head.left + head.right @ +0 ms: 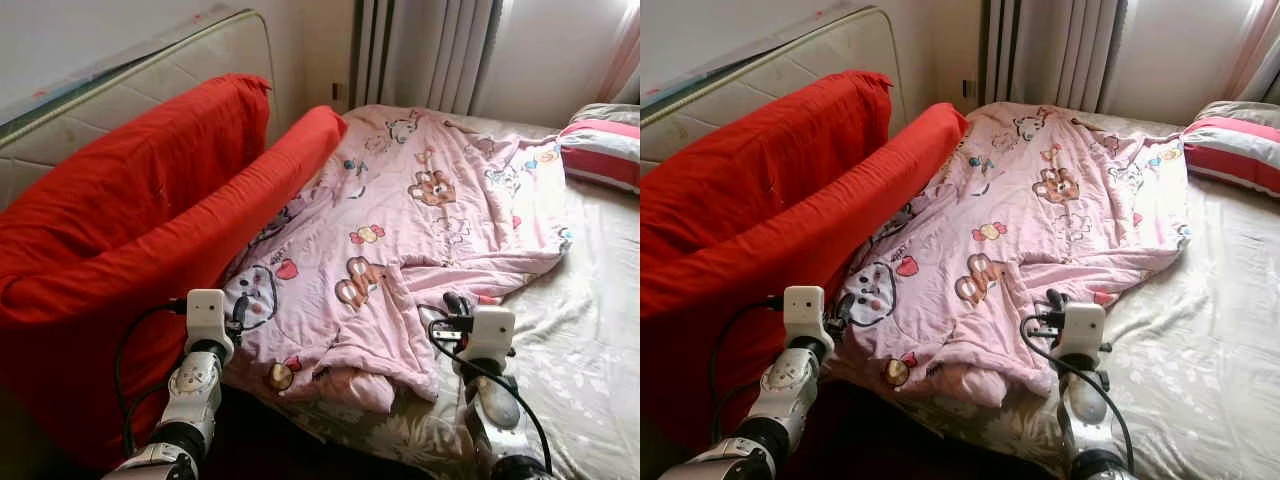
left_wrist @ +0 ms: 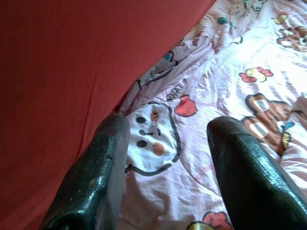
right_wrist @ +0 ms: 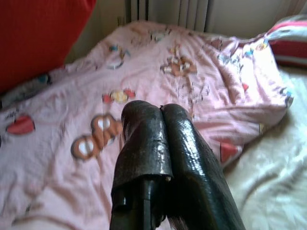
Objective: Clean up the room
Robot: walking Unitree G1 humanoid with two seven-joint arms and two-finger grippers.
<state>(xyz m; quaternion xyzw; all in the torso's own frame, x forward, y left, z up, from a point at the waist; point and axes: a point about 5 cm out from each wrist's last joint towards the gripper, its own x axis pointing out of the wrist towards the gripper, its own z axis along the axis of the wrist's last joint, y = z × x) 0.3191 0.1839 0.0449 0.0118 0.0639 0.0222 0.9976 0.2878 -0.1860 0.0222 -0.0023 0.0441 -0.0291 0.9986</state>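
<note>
A pink cartoon-print blanket (image 1: 420, 210) lies rumpled across the bed, its near edge folded over and hanging off the front. My left gripper (image 1: 240, 310) hovers open at the blanket's left edge, right beside the red cushion. In the left wrist view its fingers (image 2: 108, 158) stand wide apart over a white cartoon face on the blanket (image 2: 268, 72). My right gripper (image 1: 455, 303) is shut with nothing between its fingers, and it sits over the blanket's folded near-right corner. The right wrist view shows its closed fingertips (image 3: 160, 110) pointing along the blanket (image 3: 158, 72).
A big red cushion or cover (image 1: 130, 220) leans along the bed's left side, against a bare mattress (image 1: 120, 85) propped on the wall. A beige sheet (image 1: 590, 330) covers the bed's right half. A striped pillow (image 1: 605, 150) lies at the far right. Curtains (image 1: 430, 50) hang behind.
</note>
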